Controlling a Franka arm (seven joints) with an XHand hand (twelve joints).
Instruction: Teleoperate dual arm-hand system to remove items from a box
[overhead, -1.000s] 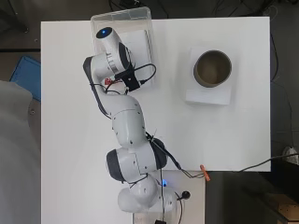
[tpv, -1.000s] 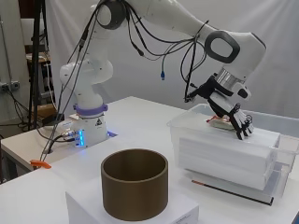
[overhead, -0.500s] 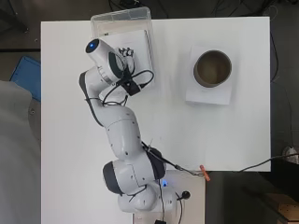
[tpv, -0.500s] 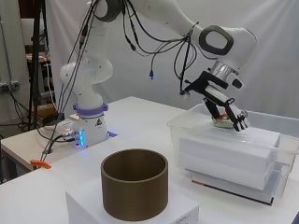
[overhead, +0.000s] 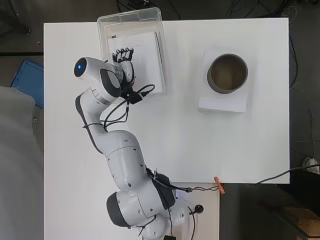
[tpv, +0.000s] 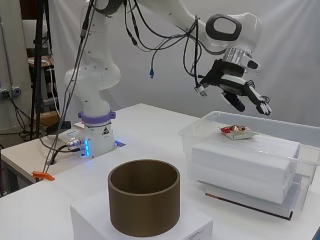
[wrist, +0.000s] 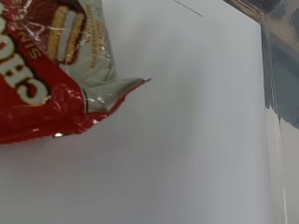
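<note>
A clear plastic box (overhead: 131, 17) (tpv: 197, 131) stands at the table's far left in the overhead view, filled with white blocks (overhead: 147, 55) (tpv: 245, 155). On the top block lies a red and silver snack packet (tpv: 237, 131) (wrist: 42, 84). My hand (overhead: 125, 61) (tpv: 243, 93) hovers above the box and a little above the packet, open, fingers spread and slanting down. It touches nothing. In the overhead view the hand hides the packet.
A brown open cylinder (overhead: 227, 74) (tpv: 144, 196) sits on a white block (overhead: 222, 104) (tpv: 145, 227) at the table's right. An orange clip (overhead: 218, 183) (tpv: 42, 175) lies by the near edge. A blue bin (overhead: 30, 80) stands off the table's left side.
The hand has risen from just over the packet to well above the box, and its fingers have straightened. The packet stays on the white block.
</note>
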